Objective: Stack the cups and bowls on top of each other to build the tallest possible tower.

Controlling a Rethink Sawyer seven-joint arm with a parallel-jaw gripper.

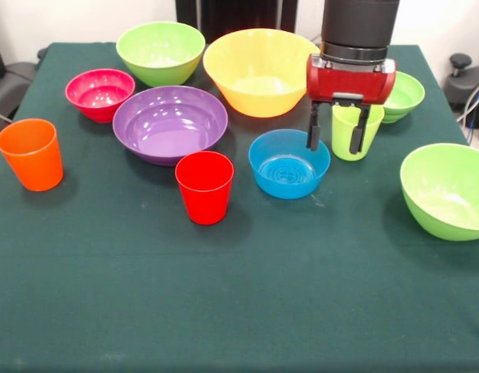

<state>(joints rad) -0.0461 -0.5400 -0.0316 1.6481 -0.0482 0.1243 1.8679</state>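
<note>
My gripper (335,137) hangs open above the blue bowl's (288,165) right rim. Its right finger (358,134) crosses in front of the lime green cup (374,128); I cannot tell whether they touch. The red cup (204,186) stands at the middle and the orange cup (29,154) at the far left. The purple bowl (169,123), the magenta bowl (99,92), the yellow bowl (259,74) and three lime green bowls (160,50) (404,95) (448,190) each rest alone, upright. No tower shows.
A dark green cloth (239,295) covers the table; its near half holds nothing. Dark equipment stands past the table's left edge (6,85) and right edge (466,78).
</note>
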